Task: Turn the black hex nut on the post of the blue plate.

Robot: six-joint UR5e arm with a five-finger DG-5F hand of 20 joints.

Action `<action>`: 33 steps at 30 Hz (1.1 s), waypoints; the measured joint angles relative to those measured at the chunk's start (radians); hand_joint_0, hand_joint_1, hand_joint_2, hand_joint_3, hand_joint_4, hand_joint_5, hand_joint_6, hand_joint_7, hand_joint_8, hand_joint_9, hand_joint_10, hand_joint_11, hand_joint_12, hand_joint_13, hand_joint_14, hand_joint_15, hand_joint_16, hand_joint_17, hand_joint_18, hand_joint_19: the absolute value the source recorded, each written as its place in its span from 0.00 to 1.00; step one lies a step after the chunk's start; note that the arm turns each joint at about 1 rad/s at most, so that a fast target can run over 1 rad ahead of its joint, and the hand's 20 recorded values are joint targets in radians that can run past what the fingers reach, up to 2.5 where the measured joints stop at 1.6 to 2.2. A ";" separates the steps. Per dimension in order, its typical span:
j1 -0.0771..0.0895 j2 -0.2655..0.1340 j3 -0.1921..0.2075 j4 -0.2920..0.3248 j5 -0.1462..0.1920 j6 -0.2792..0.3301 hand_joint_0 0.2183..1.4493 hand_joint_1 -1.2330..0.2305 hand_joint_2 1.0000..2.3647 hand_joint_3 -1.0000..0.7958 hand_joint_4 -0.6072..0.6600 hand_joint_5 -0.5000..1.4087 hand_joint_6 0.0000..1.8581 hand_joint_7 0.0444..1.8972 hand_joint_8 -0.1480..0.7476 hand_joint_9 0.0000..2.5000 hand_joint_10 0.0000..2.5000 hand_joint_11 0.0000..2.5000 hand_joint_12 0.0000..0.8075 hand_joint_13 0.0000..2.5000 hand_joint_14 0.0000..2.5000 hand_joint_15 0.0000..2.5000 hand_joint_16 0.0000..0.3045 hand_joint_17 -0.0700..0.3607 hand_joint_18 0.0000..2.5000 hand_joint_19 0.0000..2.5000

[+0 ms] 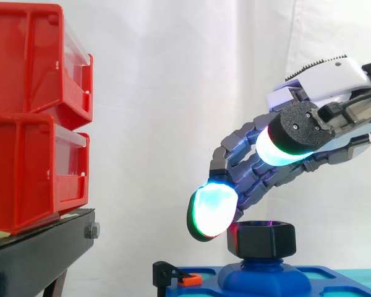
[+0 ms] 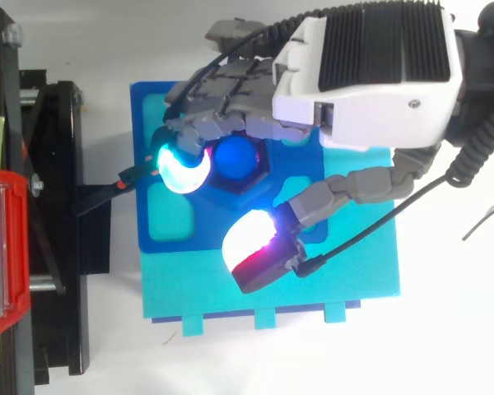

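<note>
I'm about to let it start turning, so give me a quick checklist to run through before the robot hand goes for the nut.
1. Nut on its post: ok. The black nut sits on the blue post.
2. Robot hand lined up: ok. In the top view its fingers reach over the nut.
3. Hand spread: ok. The thumb pad is well apart from the finger pad.
4. Grip on the nut: not ok. Nothing clamps it yet.
5. Finger pad touching the nut's left edge: cannot tell.
6. Plate lying level: ok.
</note>
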 measured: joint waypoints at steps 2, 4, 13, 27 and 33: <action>-0.003 0.001 0.000 -0.002 -0.001 -0.004 0.19 0.57 0.00 0.28 0.64 0.16 0.27 0.40 0.45 0.14 0.00 0.00 0.48 0.12 0.00 0.00 0.19 0.47 0.04 0.00; -0.007 0.001 0.000 -0.004 -0.002 -0.013 0.19 0.57 0.00 0.28 0.64 0.16 0.27 0.40 0.45 0.14 0.00 0.00 0.48 0.12 0.00 0.00 0.19 0.47 0.04 0.00; -0.045 0.001 0.000 -0.005 -0.043 -0.056 0.19 0.57 0.00 0.28 0.64 0.16 0.27 0.40 0.45 0.14 0.00 0.00 0.48 0.12 0.00 0.00 0.19 0.47 0.04 0.00; -0.099 0.001 0.010 -0.025 -0.104 -0.075 0.19 0.57 0.00 0.28 0.64 0.16 0.27 0.40 0.45 0.14 0.00 0.00 0.47 0.12 0.00 0.00 0.19 0.47 0.04 0.00; -0.090 0.000 0.051 -0.019 -0.113 -0.094 0.19 0.57 0.00 0.28 0.64 0.16 0.27 0.41 0.45 0.14 0.00 0.00 0.48 0.12 0.00 0.00 0.19 0.47 0.04 0.00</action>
